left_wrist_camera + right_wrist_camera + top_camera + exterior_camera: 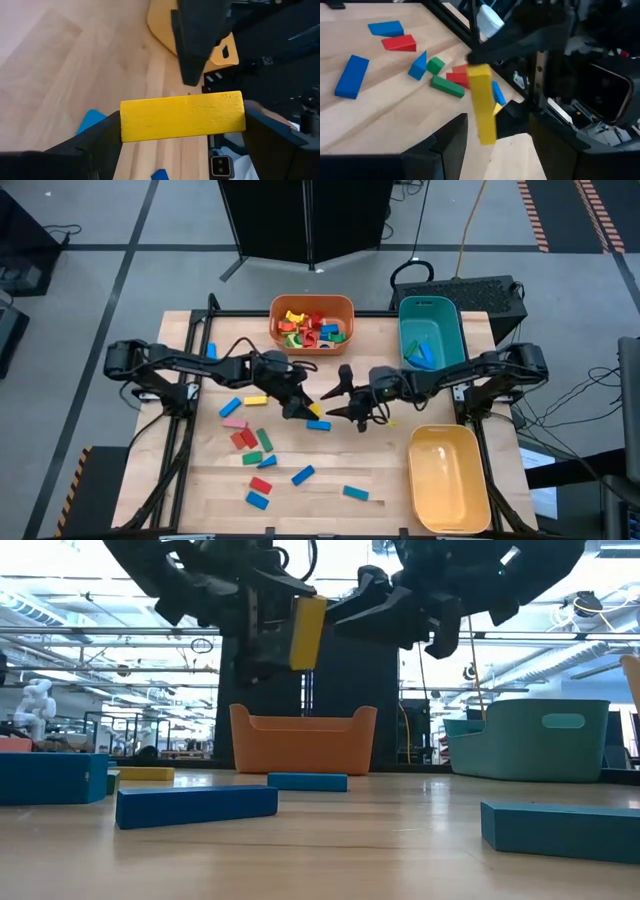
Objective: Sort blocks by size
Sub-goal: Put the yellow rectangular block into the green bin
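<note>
One yellow block (182, 116) clamped in left tool (303, 410), right tool (345, 402) apart, three bins (312, 323).

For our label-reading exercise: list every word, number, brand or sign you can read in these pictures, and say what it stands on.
None can be read: the yellow block in the left gripper, the orange bin, teal bin and yellow bin show no lettering.
</note>
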